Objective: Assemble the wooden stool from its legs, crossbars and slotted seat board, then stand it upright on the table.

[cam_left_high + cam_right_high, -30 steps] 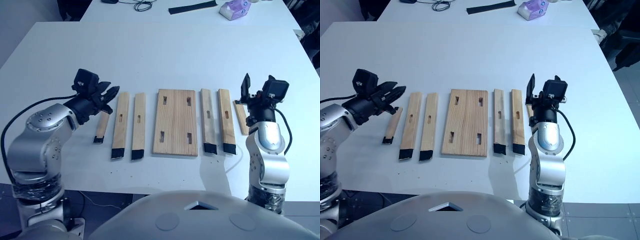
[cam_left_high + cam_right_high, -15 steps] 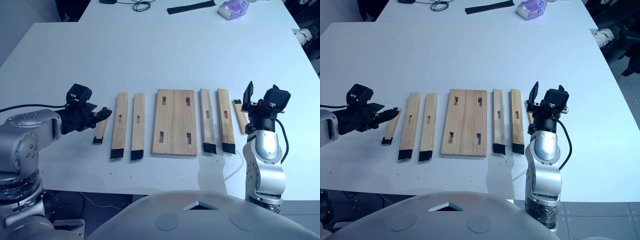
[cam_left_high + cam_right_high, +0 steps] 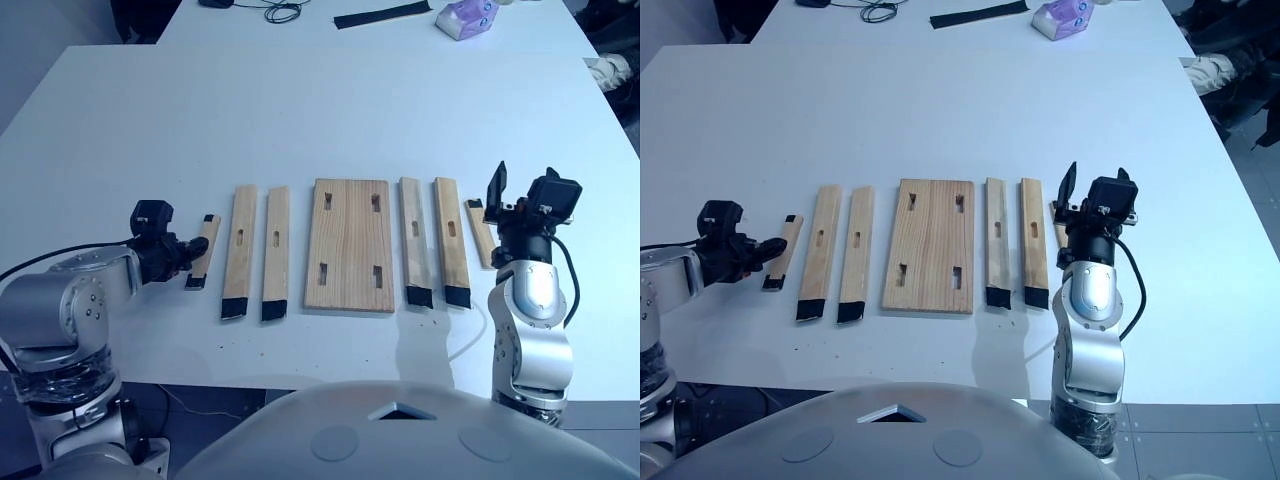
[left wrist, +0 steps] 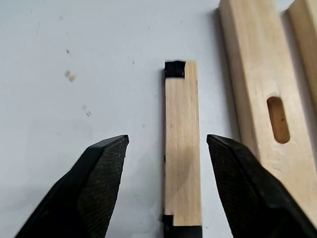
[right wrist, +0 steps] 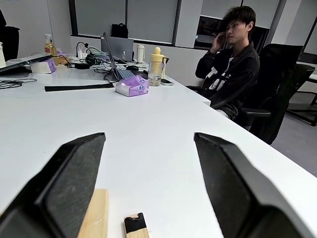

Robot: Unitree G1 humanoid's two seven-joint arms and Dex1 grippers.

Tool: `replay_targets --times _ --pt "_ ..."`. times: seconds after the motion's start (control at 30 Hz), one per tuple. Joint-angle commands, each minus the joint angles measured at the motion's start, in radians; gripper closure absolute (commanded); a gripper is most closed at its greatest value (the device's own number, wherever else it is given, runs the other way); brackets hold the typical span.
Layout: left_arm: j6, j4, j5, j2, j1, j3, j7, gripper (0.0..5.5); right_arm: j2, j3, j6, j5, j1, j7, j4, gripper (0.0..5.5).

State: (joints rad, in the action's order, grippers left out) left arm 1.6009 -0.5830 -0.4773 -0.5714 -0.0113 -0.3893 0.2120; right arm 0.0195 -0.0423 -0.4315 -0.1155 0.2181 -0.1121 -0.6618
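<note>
Pick-up step: left gripper (image 4: 168,143) spread wide astride the short crossbar (image 4: 182,173); next, lower and close on it. Right gripper (image 5: 148,141) wide too.

White table (image 3: 330,110), second white table (image 3: 250,22) behind, dark windows (image 5: 148,20), black office chair (image 5: 290,84).

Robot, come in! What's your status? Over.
Left hand open, straddling left crossbar. Right hand open near right crossbar. Seat board flat, nothing joined yet.
</note>
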Motion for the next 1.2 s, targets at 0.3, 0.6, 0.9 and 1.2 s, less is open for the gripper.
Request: replay_targets --times 0.3,0.6,0.9,1.2 --pt "-0.068 0.015 0.035 -0.019 0.112 0.072 0.026 2.54 -0.013 -0.009 -0.027 0.010 -0.003 0.027 -0.010 2.17" --pt "-0.133 0.070 0.063 -0.032 0.156 0.103 0.032 2.54 -0.013 -0.007 -0.032 0.011 0.007 0.030 -0.014 2.17" --pt "-0.147 0.134 0.066 -0.056 0.179 0.147 0.059 2.54 -0.007 0.003 -0.049 0.006 0.025 0.029 -0.035 2.17" --pt "-0.130 0.143 0.039 -0.035 0.200 0.190 0.095 2.83 -0.017 0.006 -0.074 0.007 0.019 0.042 -0.050 2.17"
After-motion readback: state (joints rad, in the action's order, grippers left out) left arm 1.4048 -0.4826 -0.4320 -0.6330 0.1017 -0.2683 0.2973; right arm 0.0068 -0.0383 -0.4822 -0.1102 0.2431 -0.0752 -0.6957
